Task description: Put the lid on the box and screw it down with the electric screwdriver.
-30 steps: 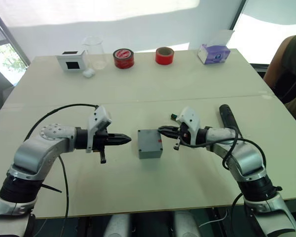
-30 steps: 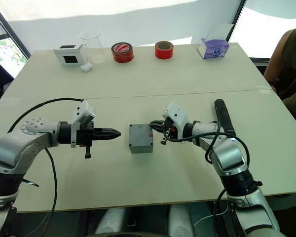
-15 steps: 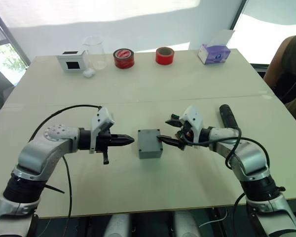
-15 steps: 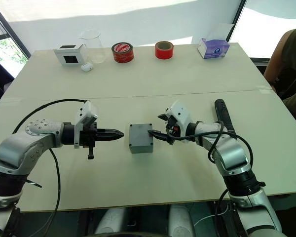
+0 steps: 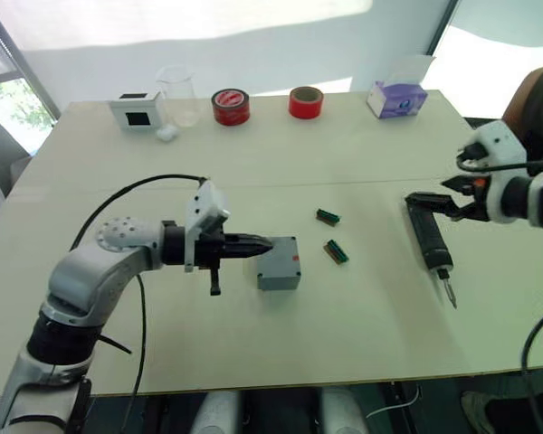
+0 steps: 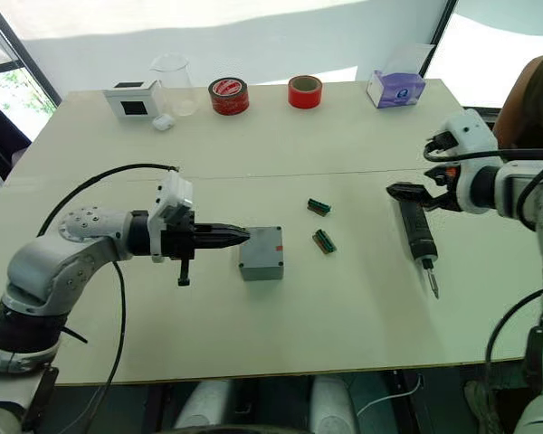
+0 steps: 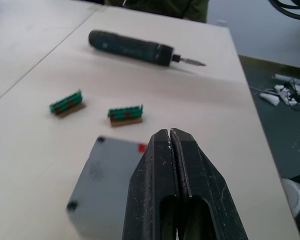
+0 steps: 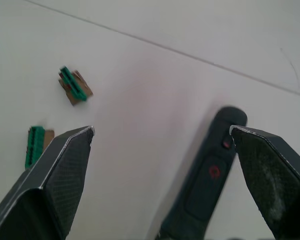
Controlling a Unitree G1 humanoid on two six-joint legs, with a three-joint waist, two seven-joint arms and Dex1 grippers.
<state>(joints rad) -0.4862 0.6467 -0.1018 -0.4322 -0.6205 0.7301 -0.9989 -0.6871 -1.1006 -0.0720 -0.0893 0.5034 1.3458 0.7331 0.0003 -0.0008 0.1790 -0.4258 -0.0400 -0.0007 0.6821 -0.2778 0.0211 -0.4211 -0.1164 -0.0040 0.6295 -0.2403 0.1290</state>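
Head view: one grey box (image 5: 278, 263) mid-table with its lid (image 6: 260, 247) on, two green connectors (image 5: 331, 234), one black electric screwdriver (image 5: 431, 244) lying toward the right. Left wrist view: left gripper (image 7: 170, 138) pinched closed at the box's edge. Right wrist view: right gripper (image 8: 162, 134) spread wide above the screwdriver's butt.

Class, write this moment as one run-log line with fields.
left end effector: shut, tip at box | right end effector: open over electric screwdriver | screwdriver: lying on table | two green parts: beside box
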